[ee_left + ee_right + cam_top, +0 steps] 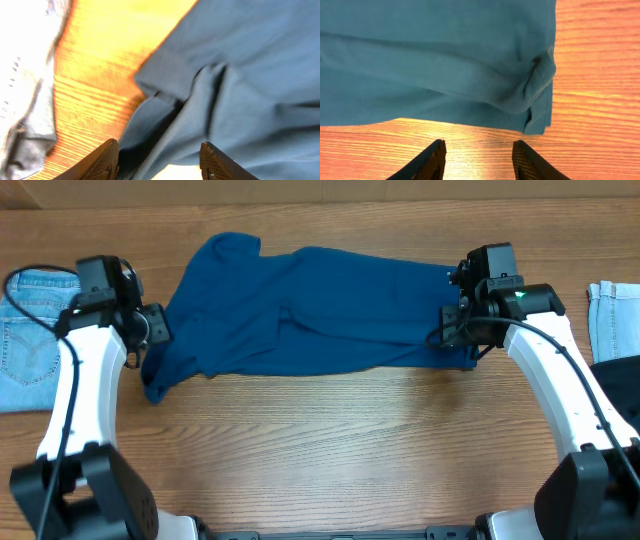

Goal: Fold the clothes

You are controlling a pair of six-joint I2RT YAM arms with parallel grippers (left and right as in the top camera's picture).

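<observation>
Blur smeared the left wrist view; jeans (pixel 25 330) at the table's (pixel 330 440) left edge were cut off by the frame. Across the far middle lay the shirt (pixel 320 310), spread L to R. Over its left end hung the left gripper (pixel 152 330), jaws apart w/ cloth beneath; at its right end the right gripper (pixel 479 150) was angled down, jaws apart, only bare wood btwn.

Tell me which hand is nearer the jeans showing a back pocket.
Left. The left hand is close by the jeans; the right hand is across the blue shirt from them.
</observation>
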